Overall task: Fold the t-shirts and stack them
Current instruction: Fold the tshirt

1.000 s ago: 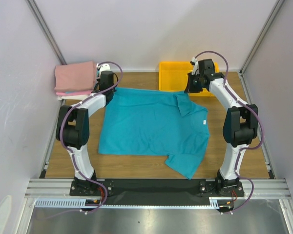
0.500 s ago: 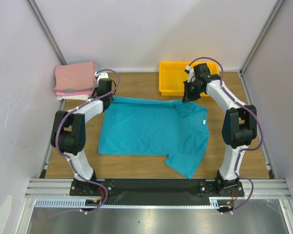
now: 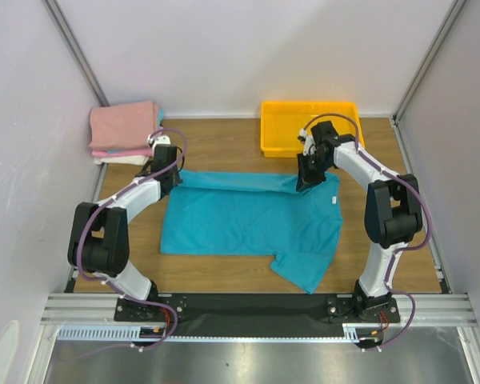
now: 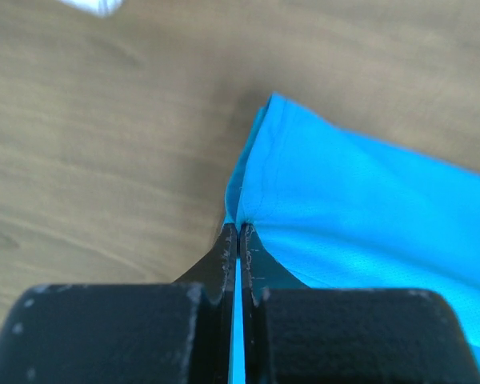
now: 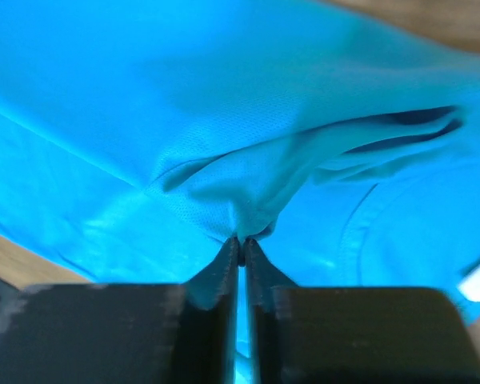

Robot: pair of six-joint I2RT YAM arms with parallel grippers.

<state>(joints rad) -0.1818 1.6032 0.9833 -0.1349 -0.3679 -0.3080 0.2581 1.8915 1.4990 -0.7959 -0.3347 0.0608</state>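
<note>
Where the arms cross the far edge of the teal t-shirt [image 3: 252, 224], the top view hides the fingertips. The left gripper [image 3: 169, 178] and the right gripper [image 3: 303, 183] each appear only as a dark block over the cloth, so the jaw gap cannot be read from above.

The wrist views resolve this. In the left wrist view the jaws are pressed together on a hemmed corner of the shirt, lifted off the wooden table [image 4: 104, 160]. In the right wrist view the jaws are clenched on a bunched fold of cloth. The collar seam lies just beside the fold, and the white neck label [image 5: 476, 284] is cut off by the frame edge. The thickness of cloth inside either grip cannot be made out.

Only the top view shows the whole shirt. It lies spread across the middle of the table with a raised fold running between the two grippers and one sleeve pointing toward the near edge. That view alone shows the folded pink t-shirts [image 3: 124, 126] stacked at the far left corner. The white t-shirt [image 3: 122, 159] shows only as a thin edge beneath them. The yellow tray [image 3: 270, 132] sits at the far edge, partly covered by the right arm.
</note>
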